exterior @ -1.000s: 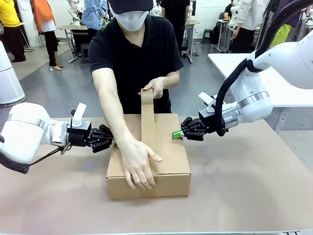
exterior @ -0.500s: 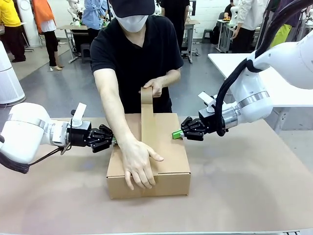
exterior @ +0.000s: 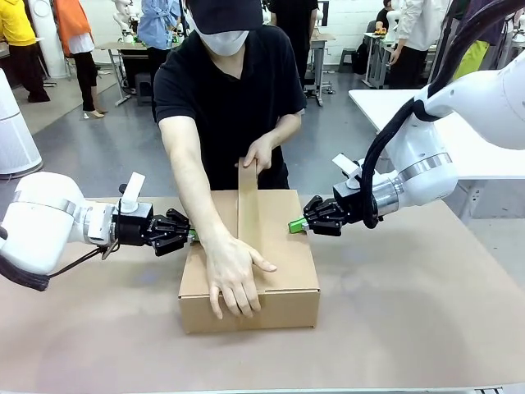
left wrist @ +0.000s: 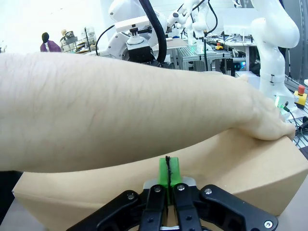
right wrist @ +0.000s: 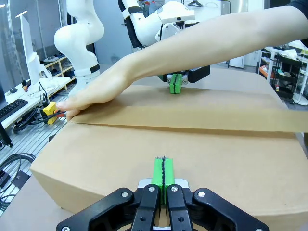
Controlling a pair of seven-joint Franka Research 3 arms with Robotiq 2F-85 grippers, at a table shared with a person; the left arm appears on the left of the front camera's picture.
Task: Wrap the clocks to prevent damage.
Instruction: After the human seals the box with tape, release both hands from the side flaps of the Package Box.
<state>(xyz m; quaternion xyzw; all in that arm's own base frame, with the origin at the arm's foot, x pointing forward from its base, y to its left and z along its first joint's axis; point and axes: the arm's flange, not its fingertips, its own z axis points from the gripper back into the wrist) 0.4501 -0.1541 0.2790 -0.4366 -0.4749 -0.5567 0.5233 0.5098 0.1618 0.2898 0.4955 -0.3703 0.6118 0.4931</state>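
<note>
The clocks are out of view. A closed cardboard box (exterior: 283, 254) sits mid-table. My left gripper (exterior: 190, 235) is shut, its green tips against the box's left side; in its wrist view the left gripper (left wrist: 168, 169) meets the box (left wrist: 231, 168) under a person's forearm (left wrist: 120, 110). On the right, my right gripper (exterior: 294, 226) is also shut, touching the box's upper right edge, and the right gripper (right wrist: 163, 169) shows against the box (right wrist: 202, 154). A brown tape strip (exterior: 248, 205) runs along the lid; one hand (exterior: 234, 279) presses it down, the other hand (exterior: 258, 152) holds its far end.
A brown cover lies over the table (exterior: 410, 312), with free room in front of and beside the box. A white table (exterior: 385, 107) stands behind at right. The left gripper (right wrist: 175, 83) appears across the box in the right wrist view.
The person's far hand has lowered the tape strip toward the box's back edge. Both arms have stayed still.
</note>
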